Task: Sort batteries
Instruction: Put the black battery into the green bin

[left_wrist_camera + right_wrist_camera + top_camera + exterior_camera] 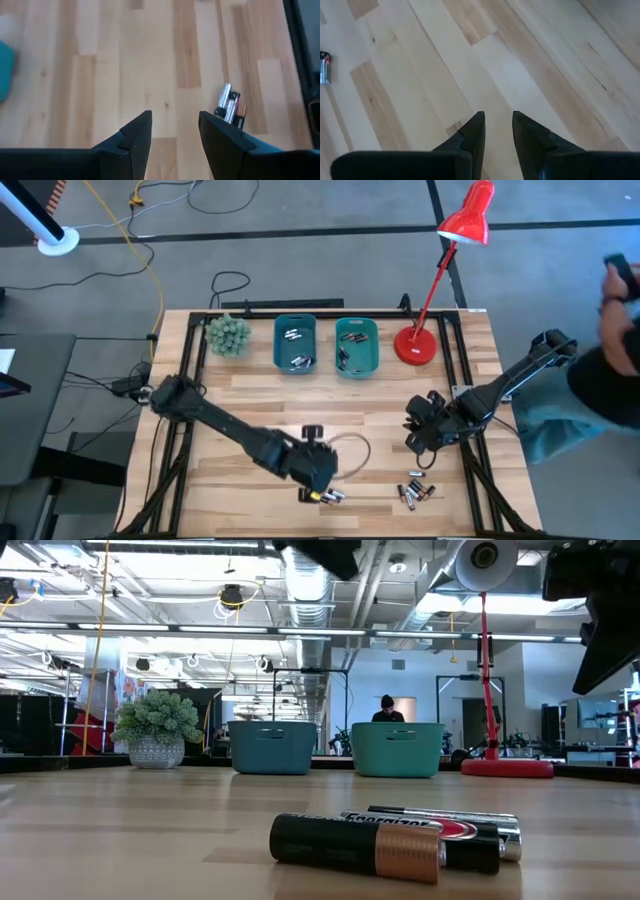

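Three batteries [325, 496] lie side by side on the wooden table near its front edge, large in the low view [400, 840]. Several more batteries [415, 492] lie to their right. My left gripper [315, 470] hovers open just behind the first group, which shows ahead of its fingers [230, 106]; nothing is between them. My right gripper [418, 438] hangs open over bare wood at the right, with one battery [324, 67] at the edge of its view. Two teal bins [295, 345] [357, 346] at the far middle hold batteries.
A red desk lamp [417, 345] stands right of the bins, a small potted plant [228, 335] left of them. A grey cable loop [355, 452] sticks out from my left gripper. A person [615, 330] is beyond the table's right edge.
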`<action>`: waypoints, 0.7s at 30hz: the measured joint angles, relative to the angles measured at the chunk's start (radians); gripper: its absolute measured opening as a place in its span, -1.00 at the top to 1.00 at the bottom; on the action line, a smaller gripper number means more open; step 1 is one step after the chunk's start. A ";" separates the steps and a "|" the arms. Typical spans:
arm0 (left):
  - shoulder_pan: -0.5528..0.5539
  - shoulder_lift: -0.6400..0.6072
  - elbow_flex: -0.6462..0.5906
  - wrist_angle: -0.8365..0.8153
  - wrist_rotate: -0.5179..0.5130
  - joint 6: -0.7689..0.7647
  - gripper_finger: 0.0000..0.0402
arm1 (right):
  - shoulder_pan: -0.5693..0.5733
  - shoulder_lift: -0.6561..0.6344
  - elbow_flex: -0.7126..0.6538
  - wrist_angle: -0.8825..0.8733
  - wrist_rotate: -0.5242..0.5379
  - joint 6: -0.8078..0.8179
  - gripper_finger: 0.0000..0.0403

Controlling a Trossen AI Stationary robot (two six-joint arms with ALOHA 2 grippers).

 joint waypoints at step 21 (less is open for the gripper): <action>-0.136 0.210 0.000 0.230 0.071 -0.077 0.21 | 0.066 0.000 0.000 0.000 0.001 0.022 0.42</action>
